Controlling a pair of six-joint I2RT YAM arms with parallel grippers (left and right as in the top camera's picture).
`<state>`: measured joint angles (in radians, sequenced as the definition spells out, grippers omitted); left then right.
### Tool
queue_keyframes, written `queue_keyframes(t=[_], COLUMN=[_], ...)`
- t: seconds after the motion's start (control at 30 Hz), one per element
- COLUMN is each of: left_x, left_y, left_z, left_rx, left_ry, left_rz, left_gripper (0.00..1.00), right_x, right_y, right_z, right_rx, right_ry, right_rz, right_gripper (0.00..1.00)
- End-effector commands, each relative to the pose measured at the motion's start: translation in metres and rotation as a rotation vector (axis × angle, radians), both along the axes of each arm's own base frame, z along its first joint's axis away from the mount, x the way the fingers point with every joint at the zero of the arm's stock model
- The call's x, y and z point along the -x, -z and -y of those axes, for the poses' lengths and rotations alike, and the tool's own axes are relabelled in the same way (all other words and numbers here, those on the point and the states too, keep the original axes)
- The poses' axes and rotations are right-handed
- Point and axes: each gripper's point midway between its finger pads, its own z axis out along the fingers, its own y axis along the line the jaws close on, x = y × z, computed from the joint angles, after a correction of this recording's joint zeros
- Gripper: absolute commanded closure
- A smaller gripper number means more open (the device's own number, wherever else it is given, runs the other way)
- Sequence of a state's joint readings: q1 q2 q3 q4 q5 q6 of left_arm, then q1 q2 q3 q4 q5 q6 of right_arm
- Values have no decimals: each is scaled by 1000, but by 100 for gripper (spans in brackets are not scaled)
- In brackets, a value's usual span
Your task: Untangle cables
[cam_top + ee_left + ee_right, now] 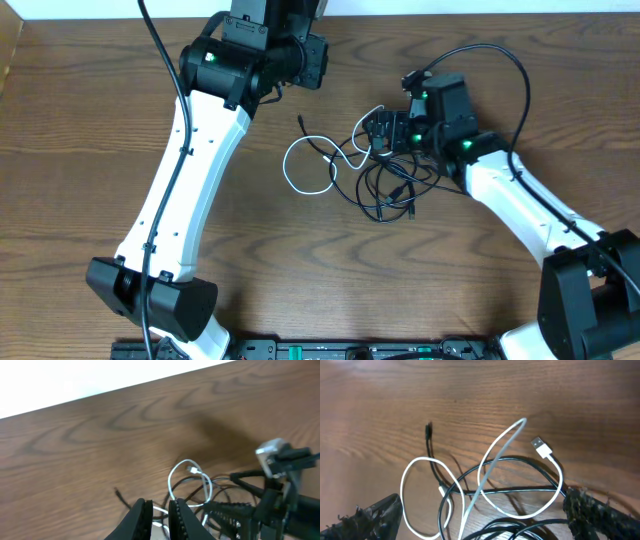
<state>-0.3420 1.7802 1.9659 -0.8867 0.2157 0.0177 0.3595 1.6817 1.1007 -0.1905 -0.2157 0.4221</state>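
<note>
Robot lab (arms (190, 190) over wood-grain table (80, 150)).

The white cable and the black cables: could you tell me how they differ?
The white cable is pale and ends in a broad white USB plug; the black cables are dark, one ending in a slim black plug. The white cable loops wide; the black cables bunch tighter. Both are thin and intertwined.

The white cable (496, 446) makes two loose loops on the wooden table (470, 390), with its USB plug (540, 446) lying flat on the right. A few black cables (520, 491) cross through both loops (one thin black end (428, 430) pokes off up-left). The right gripper (482, 502) is spread wide, one finger either side of the tangle.
</note>
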Motion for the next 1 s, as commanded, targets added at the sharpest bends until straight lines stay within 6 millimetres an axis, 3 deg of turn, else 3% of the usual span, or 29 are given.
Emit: queue_keyframes(t=[0.0, 0.4, 0.67, 0.87, 0.93, 0.97], left_x=[0, -2, 4, 6, 7, 8], left_y=[-17, -3, 3, 2, 3, 3], left_z=[-16, -31, -32, -41, -41, -41], left_rx=[-25, -65, 66, 109, 105, 101], left_ry=[-70, -96, 91, 118, 123, 132], left_rz=[41, 14, -31, -48, -49, -47], left_gripper=[83, 72, 67, 56, 53, 47], right_x=[-8, -4, -13, -18, -18, -18], right_y=[-2, 27, 39, 32, 33, 33], right_z=[7, -14, -27, -32, -32, -32], right_rx=[7, 14, -26, -58, -59, -58], right_ry=[131, 140, 112, 112, 113, 114], right_rz=[-6, -59, -51, -26, -27, -30], right_gripper=[1, 3, 5, 27, 27, 28])
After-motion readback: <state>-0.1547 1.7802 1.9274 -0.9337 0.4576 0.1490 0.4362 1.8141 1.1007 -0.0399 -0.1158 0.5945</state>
